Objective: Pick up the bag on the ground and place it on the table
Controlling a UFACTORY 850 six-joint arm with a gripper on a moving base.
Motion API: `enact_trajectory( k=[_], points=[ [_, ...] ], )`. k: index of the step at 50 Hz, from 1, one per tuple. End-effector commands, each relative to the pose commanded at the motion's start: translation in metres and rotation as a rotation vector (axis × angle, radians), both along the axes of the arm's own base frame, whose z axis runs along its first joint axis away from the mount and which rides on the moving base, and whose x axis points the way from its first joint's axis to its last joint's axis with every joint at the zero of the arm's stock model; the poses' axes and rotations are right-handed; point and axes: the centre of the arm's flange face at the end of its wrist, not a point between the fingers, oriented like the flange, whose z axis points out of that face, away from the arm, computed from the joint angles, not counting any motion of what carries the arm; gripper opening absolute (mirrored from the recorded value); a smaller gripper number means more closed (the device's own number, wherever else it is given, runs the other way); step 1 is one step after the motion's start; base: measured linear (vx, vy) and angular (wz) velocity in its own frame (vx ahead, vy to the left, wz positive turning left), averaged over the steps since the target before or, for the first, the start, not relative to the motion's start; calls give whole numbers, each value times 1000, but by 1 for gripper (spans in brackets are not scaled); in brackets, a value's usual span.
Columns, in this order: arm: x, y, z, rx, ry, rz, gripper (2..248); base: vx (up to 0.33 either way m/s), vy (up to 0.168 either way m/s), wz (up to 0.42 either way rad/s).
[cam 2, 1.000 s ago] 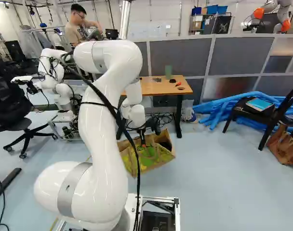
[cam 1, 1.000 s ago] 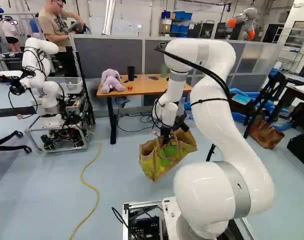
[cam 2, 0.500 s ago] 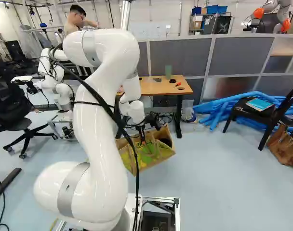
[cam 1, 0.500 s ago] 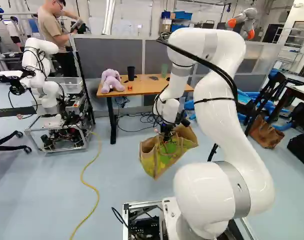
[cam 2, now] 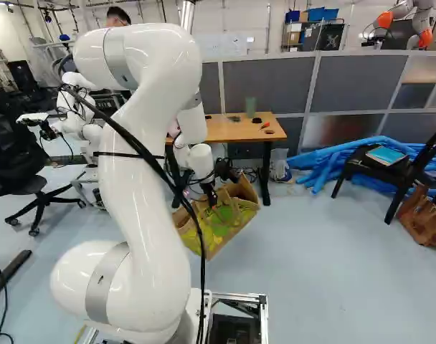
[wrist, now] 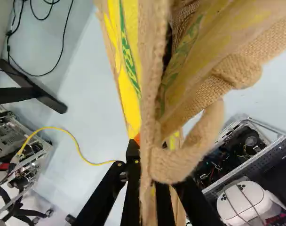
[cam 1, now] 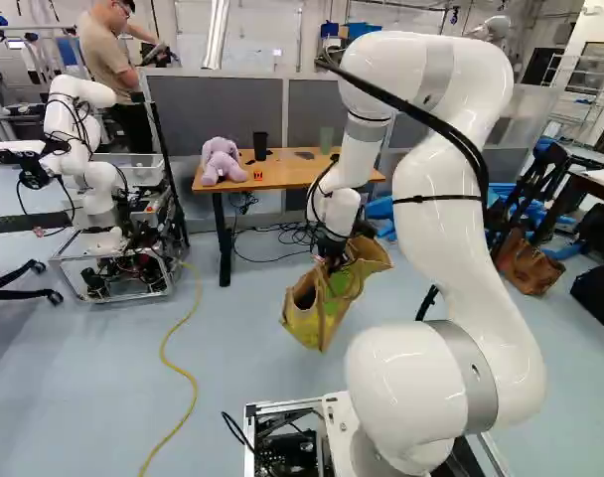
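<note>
Under the gripper, clamped between its 2 fingers, the bag hangs tilted.

Room: bright, evenly lit. Arm: glossy highlights, lit from above. Floor: pale, soft shadows. Partition: dull glare. Bag edge, wrist view: close, softly blurred.

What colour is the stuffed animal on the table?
Light purple; the stuffed animal shows best in the left base view.
</note>
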Motion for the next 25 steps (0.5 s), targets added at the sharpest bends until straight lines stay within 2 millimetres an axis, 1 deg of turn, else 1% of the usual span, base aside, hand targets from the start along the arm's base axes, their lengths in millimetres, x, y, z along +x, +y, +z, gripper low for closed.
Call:
enact_trajectory(
  k=[25],
  points=[
    [-11,0,36,-54,-54,257,34,0,0,0]
  ],
)
